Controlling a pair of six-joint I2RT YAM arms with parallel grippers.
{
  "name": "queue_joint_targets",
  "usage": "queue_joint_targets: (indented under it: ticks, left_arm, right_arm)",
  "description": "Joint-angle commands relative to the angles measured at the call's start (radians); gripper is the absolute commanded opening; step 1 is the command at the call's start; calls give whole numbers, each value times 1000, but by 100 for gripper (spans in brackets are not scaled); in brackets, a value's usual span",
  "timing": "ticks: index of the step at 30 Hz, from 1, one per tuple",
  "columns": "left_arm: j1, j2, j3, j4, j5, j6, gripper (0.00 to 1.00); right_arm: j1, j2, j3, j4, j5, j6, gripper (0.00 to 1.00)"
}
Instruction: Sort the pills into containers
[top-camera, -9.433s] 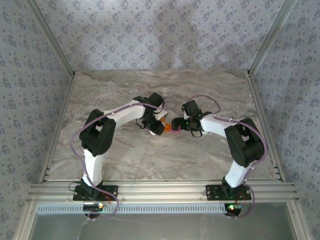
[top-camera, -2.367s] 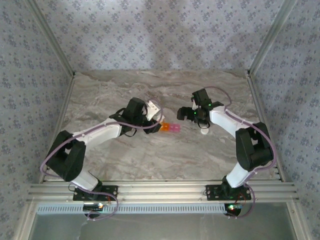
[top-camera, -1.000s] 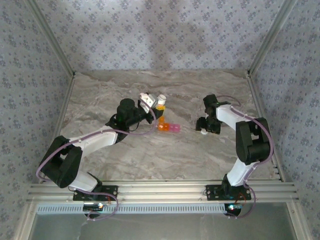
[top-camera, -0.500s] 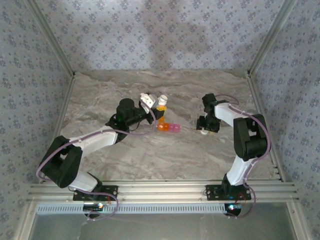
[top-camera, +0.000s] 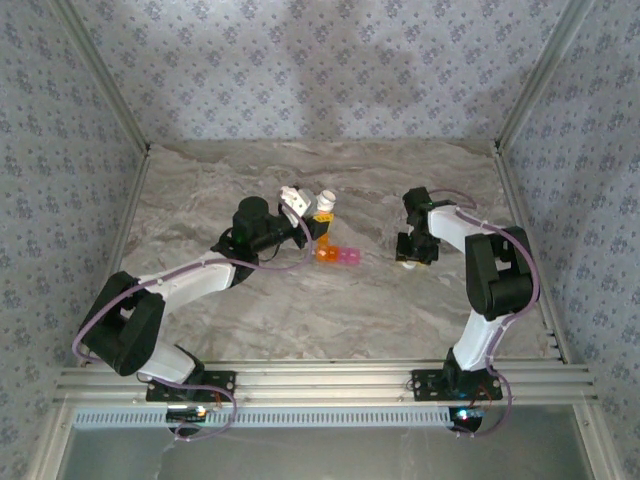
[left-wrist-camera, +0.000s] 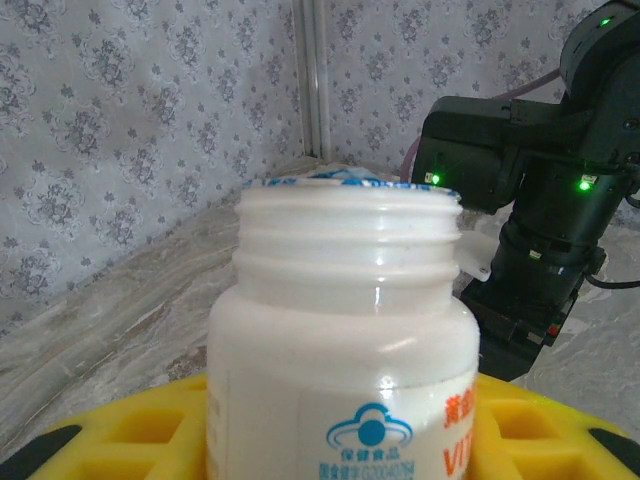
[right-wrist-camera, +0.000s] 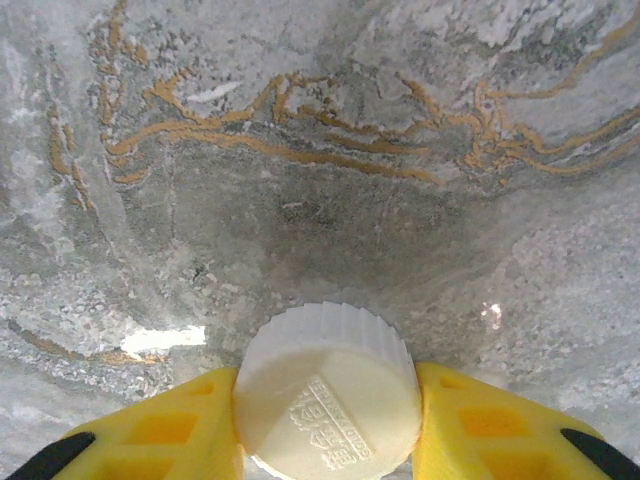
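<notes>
Left gripper (left-wrist-camera: 340, 450) is clamped round the lower body of the white bottle (left-wrist-camera: 345, 330), whose cap is off and whose threaded mouth is bare. From above, the bottle is about upright, its mouth facing up, just beyond the containers (top-camera: 338, 255). These lie joined, orange beside pink, near the middle of the desk, and nothing holds them. Right gripper (right-wrist-camera: 328, 425) has narrowed onto the ribbed white cap (right-wrist-camera: 325, 385), a yellow pad touching each side, toward the right edge of the desk and well apart from the containers.

I see no pills, and I cannot tell whether a seal covers the mouth.

The main risk is probably the pour. The compartments are tiny next to the bottle's mouth, so tipping it fast or slightly off line would likely send pills onto the desk, where they roll. Both colours might also land in one compartment, leaving nothing sorted. The containers look light and loose, so a nudge from the bottle or a finger could push or tip them. If a seal is there, nothing comes out, and shaking harder invites a sudden spill. The cap sits low between the pads and could squirt free.
</notes>
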Motion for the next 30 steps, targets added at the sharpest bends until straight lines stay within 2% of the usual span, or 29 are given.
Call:
queue_joint_targets:
  ticks: [1, 8, 18, 30]
  left_arm:
    - [9, 4, 2, 57, 22, 3, 0]
    - [26, 27, -18, 115, 51, -6, 0]
    - [41, 91, -19, 197, 138, 6, 0]
    - [43, 213, -49, 394, 122, -47, 0]
  right_arm:
    - [6, -24, 14, -13, 11, -8, 33]
    - [24, -105, 78, -65, -12, -13, 32]
    - [58, -146, 322, -197, -108, -23, 32]
    - [106, -129, 567, -321, -266, -58, 32]
